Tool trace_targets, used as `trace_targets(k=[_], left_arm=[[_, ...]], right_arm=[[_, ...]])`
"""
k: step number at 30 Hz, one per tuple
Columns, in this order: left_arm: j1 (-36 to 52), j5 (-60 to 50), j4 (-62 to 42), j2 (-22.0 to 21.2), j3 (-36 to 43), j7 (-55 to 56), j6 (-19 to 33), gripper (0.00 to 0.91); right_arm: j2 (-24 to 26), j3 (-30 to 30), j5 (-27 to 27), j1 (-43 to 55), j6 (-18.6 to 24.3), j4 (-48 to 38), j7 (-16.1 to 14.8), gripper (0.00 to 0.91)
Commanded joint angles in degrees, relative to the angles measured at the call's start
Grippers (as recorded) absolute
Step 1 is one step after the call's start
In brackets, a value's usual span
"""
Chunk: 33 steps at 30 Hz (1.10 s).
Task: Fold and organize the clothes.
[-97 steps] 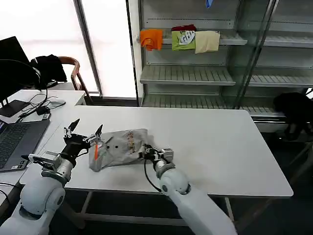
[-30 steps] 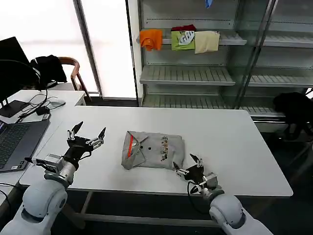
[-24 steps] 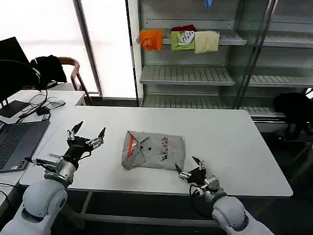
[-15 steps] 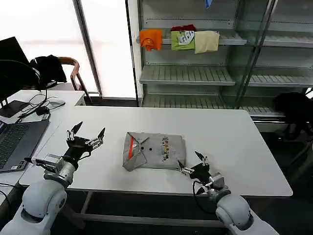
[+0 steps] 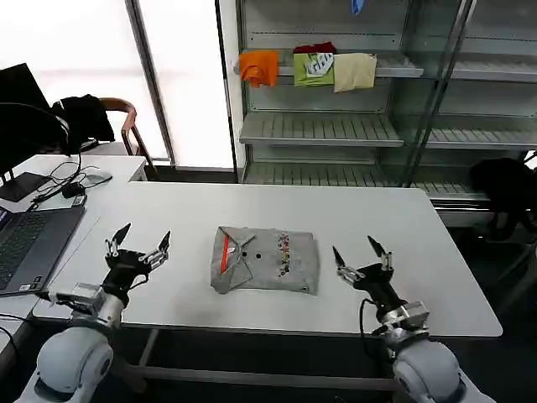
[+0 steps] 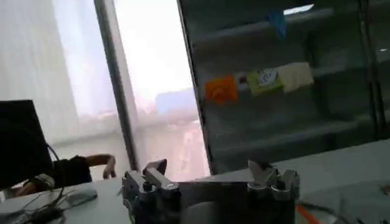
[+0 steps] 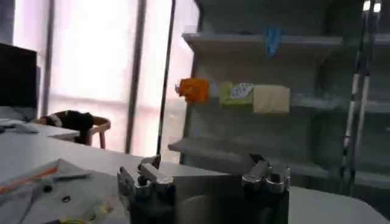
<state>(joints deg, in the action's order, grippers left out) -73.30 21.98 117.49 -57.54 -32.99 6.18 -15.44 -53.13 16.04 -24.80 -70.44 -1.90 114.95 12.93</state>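
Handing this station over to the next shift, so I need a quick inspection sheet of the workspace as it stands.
Surface: white table, bare apart from one garment.
Job's things: grey shirt lies folded mid-table, orange-lined collar toward the robot's left, print facing up.
Clutter: nothing seen on the work table.
Claws: left claw open, raised left of the shirt; right claw open, raised right of it; neither touches the shirt.
Cables: several run across the side desk by the laptop.
Surroundings: shelving behind holds orange, green and cream folded garments; a black garment hangs over a chair.
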Motion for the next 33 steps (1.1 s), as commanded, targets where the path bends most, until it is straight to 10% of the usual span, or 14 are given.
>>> trace_targets(k=[1,33], left_arm=[[-14.17,-1.96,-5.08,-5.64,-4.27,1.91,15.70,0.907],[-17.42,-0.70,-2.04,-7.65,-5.96,-0.57,22.13,0.907]], right_arm=[[-1.80,14.05,3.84,-18.08,15.44,-0.65,7.27,0.907],[-3.34,14.03,4.91,-22.56,20.82,1.49,5.41,0.907]])
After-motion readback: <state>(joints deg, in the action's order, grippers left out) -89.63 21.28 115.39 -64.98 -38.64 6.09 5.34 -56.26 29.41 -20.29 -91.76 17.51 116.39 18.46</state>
